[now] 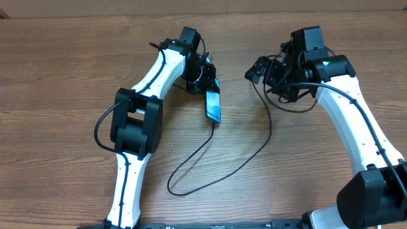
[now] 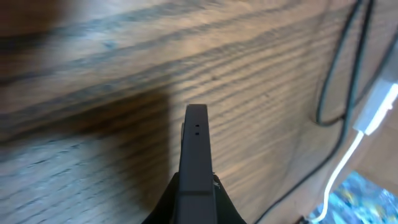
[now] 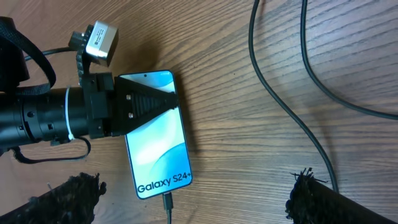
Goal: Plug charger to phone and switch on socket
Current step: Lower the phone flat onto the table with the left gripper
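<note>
The phone (image 3: 158,155) is lying flat on the desk (image 3: 249,186), screen up. The left tool (image 3: 169,102) is lying across the phone's upper part; how far it is open, I cannot tell. The charger (image 3: 282,102) is touching the phone's lower edge with its tip, and its cable is looping to the right of the phone. The right tool (image 3: 199,205) is hanging above the phone, wide open and holding nothing.

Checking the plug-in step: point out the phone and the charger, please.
phone (image 3: 158,155): right wrist view, on its lit screen.
charger (image 3: 167,200): right wrist view, connector tip at the phone's bottom edge.
</note>
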Controlling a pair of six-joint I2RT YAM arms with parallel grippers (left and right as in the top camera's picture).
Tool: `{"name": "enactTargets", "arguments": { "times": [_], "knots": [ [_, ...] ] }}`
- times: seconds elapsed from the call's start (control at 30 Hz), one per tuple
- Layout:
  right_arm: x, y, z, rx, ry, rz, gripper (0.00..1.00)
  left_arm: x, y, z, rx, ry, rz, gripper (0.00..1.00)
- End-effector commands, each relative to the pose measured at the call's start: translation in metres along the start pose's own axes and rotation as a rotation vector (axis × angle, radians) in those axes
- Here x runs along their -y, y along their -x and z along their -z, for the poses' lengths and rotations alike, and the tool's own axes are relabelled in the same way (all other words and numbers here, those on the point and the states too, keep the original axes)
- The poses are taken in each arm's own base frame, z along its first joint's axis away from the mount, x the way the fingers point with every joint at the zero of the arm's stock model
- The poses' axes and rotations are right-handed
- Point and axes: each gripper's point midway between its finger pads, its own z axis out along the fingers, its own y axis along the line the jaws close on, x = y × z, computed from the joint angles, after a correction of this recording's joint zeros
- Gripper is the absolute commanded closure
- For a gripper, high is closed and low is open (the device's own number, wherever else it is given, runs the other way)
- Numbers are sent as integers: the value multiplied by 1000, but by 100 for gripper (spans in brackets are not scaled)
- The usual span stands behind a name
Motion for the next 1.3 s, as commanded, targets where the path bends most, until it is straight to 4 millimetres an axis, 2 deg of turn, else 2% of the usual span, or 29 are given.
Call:
{"name": "enactTargets", "arguments": {
  "times": [0.0, 0.23, 1.27],
  "knots": [
    [-5, 4, 11, 35, 5, 21, 0, 4, -3, -5, 13, 41, 34, 96],
    [-2, 2, 11, 29, -7, 17, 0, 12, -4, -11, 16, 35, 11, 96],
    [2, 1, 11, 26, -27, 32, 0, 1, -2, -14, 53, 122, 24, 96]
  ]
}}
